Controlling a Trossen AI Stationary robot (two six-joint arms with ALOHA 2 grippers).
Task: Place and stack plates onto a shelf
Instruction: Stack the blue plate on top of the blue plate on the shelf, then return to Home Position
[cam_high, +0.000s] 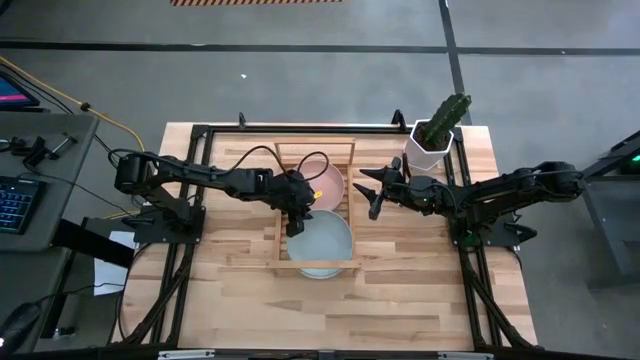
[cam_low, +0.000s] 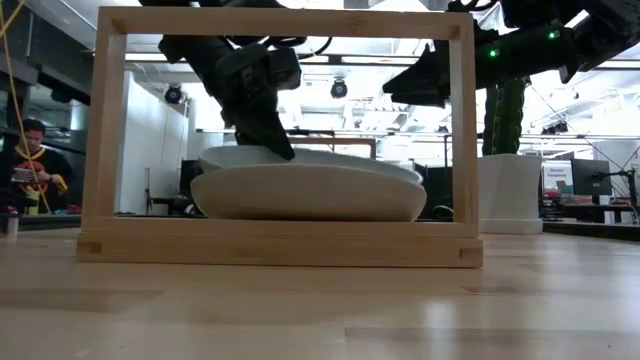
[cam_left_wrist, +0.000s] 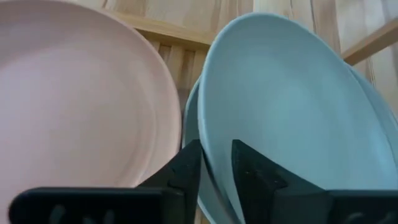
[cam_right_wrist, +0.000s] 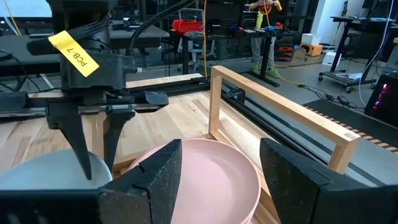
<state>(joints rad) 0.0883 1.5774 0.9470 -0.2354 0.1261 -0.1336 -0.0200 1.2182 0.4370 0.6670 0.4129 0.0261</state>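
The wooden shelf (cam_high: 279, 235) (cam_low: 112, 130) lies mid-table. A pink plate (cam_high: 330, 182) (cam_right_wrist: 208, 174) sits on its far half. On its near half, a pale mint plate (cam_high: 325, 245) (cam_left_wrist: 292, 106) lies tilted on another plate (cam_low: 310, 197) (cam_left_wrist: 191, 124). My left gripper (cam_high: 296, 216) (cam_left_wrist: 214, 171) is shut on the upper mint plate at its far-left rim. My right gripper (cam_high: 373, 193) (cam_right_wrist: 217, 180) is open and hovers just right of the pink plate, touching nothing. My left gripper pinches the upper mint plate's rim (cam_left_wrist: 214, 155) between its two fingers, one on the plate's inner face and one on its underside. The fingers (cam_low: 268, 130) slant down from above and from the table's left. The held edge is raised; the opposite edge rests on the plate below.
A white pot with a green cactus (cam_high: 436, 135) (cam_low: 508, 190) stands at the far right of the table, behind my right arm. The shelf's raised frame (cam_right_wrist: 280, 106) borders the plates. Bare wooden tabletop (cam_high: 400, 300) lies near the front edge.
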